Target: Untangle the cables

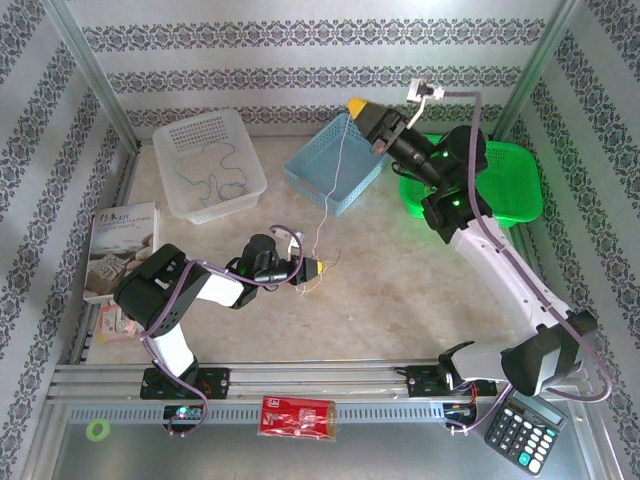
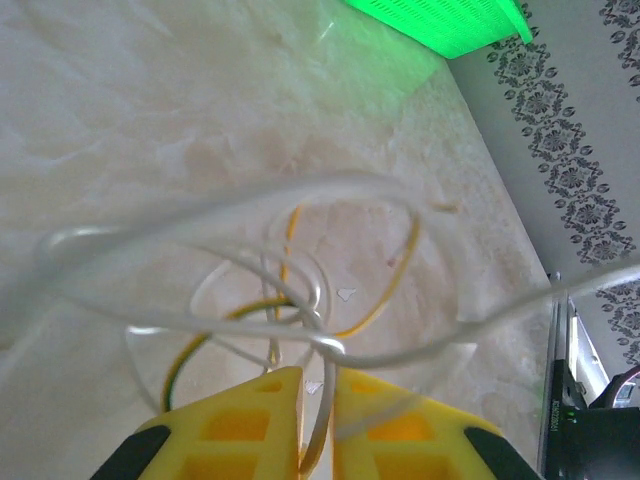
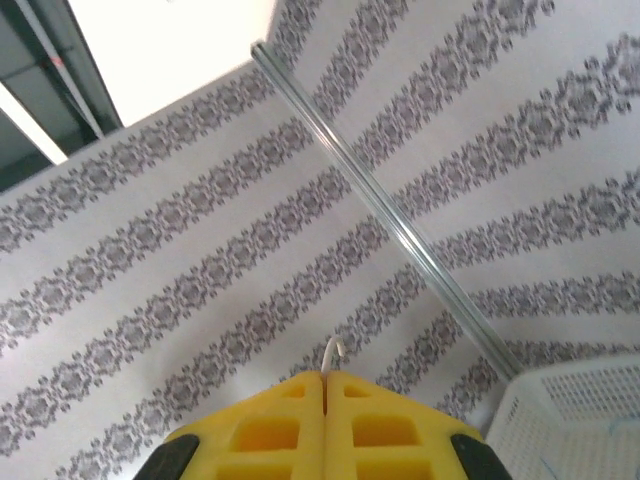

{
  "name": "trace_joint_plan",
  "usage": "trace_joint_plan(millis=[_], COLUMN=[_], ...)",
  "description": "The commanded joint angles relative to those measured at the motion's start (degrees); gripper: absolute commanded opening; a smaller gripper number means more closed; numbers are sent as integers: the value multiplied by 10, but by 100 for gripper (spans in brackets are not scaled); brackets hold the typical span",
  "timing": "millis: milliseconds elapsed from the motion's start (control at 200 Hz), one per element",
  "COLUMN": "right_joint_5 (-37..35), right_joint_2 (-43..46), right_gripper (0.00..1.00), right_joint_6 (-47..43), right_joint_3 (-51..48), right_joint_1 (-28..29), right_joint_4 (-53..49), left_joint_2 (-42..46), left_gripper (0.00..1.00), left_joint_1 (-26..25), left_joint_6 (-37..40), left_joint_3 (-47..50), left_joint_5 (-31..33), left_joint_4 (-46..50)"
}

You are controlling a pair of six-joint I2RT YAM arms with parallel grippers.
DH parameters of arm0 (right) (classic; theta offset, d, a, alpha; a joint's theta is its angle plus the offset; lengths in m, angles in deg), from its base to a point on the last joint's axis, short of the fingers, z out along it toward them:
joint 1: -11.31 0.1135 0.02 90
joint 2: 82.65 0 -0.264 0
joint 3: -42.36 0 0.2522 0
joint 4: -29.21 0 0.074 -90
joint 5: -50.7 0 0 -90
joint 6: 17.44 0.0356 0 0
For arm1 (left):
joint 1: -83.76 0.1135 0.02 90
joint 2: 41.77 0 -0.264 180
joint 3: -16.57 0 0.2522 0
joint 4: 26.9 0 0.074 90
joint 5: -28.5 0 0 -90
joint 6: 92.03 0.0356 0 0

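Cables (image 2: 300, 187) pinched by left end effector (image 1: 316, 267) over open table (image 1: 420, 290), by right end effector (image 1: 356, 104) above blue basket (image 1: 330, 172) edge

Bright even light, faint shadows, close cables (image 2: 340, 182) out of focus.

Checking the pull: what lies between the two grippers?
In the top view, one thin pale wire runs from the right gripper, over the blue basket, down to the tangle at the left gripper.
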Motion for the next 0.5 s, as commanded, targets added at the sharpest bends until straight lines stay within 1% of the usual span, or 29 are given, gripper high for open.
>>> trace_joint_plan(millis=[0, 250, 375, 495], right_joint_5=[-17, -44, -59, -63], right_joint_2=[-16, -67, -91, -108], right_gripper=[0, 0, 0, 0], right_joint_6=[9, 13, 28, 51], right_joint_3=[57, 169, 219, 250], right_joint_1=[-7, -20, -29, -35], right_joint_4=[32, 26, 29, 40], left_joint_2=[-7, -7, -9, -14], left_gripper=[14, 14, 7, 4], left_joint_1=[-5, -5, -5, -5], left_joint_6=[-8, -10, -10, -15], left_joint_3=[8, 10, 15, 21], left_joint_5=[4, 3, 5, 6], left_joint_4=[-40, -41, -47, -57])
